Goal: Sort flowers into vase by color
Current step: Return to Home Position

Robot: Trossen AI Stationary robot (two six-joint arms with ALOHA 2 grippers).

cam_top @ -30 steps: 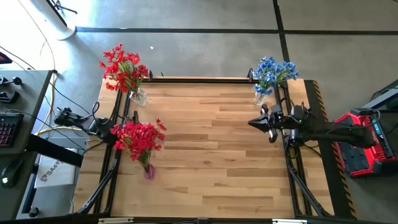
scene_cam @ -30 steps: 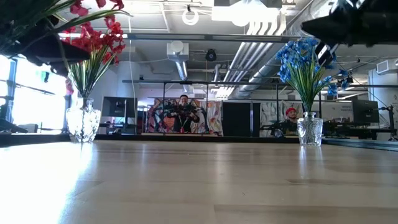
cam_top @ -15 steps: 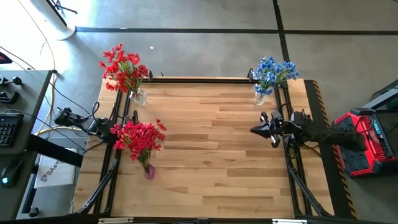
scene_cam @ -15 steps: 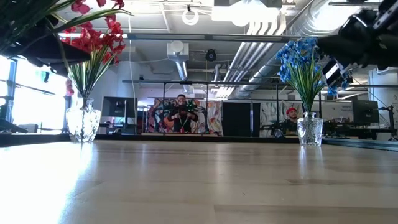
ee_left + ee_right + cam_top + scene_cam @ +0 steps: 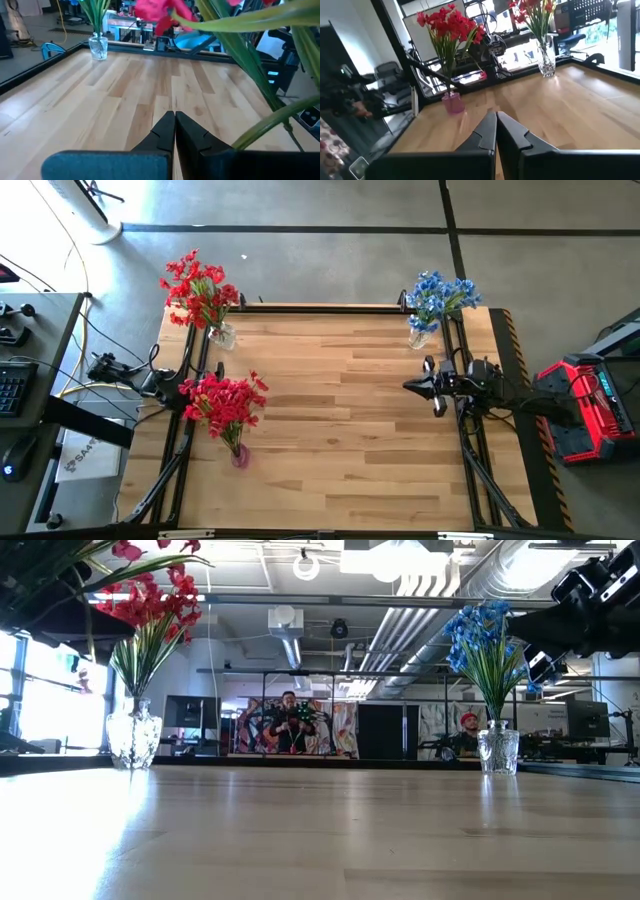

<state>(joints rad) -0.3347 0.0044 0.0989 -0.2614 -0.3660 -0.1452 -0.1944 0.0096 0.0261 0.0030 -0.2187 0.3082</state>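
Three vases stand on the wooden table point(image 5: 350, 430). A small violet vase point(image 5: 240, 457) near the table's left edge holds a full bunch of red flowers point(image 5: 226, 400). At the corner that shows top left in the high view, a clear glass vase point(image 5: 222, 336) holds a second red bunch point(image 5: 198, 288). At the top right corner, another clear vase point(image 5: 420, 337) holds the blue flowers point(image 5: 440, 293).

The left gripper point(image 5: 174, 114) is at the left edge, close to the violet vase, with green stems crossing just before its camera. Its two fingers are pressed together with nothing between them. The right gripper point(image 5: 408, 386) hangs over the right side of the table, near the vase of blue flowers. Its fingers are also closed tight and empty.

Left of the table lies a white sheet point(image 5: 88, 452) with dark printing. It begins perhaps with "S4", but I cannot read it surely.
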